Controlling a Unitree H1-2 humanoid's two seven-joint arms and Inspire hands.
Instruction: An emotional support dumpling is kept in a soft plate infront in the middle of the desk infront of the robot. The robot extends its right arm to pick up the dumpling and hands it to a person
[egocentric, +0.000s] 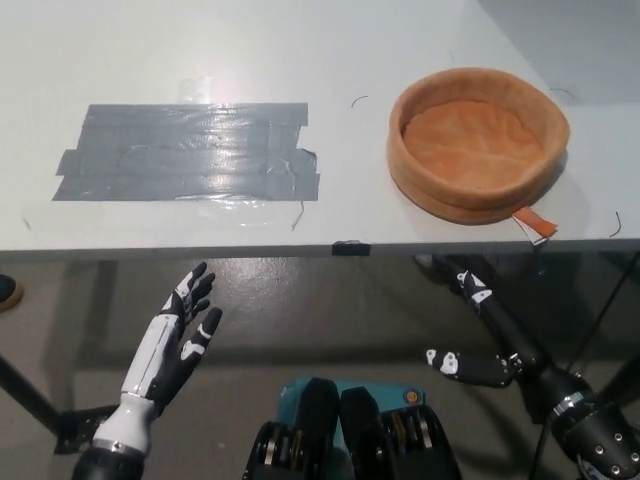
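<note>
The soft orange plate (478, 140) sits on the white desk (350, 60) at the right, and nothing lies in it. No dumpling shows anywhere in the head view. My black right hand (490, 335) hangs low below the desk's front edge at the lower right, open with its fingers spread and holding nothing. My white left hand (180, 330) rests below the desk edge at the lower left, open with fingers apart.
A patch of grey tape strips (190, 152) covers the desk's left half. A small orange tag (538, 224) sticks out from the plate's near side. A small dark clip (348, 246) sits on the desk's front edge.
</note>
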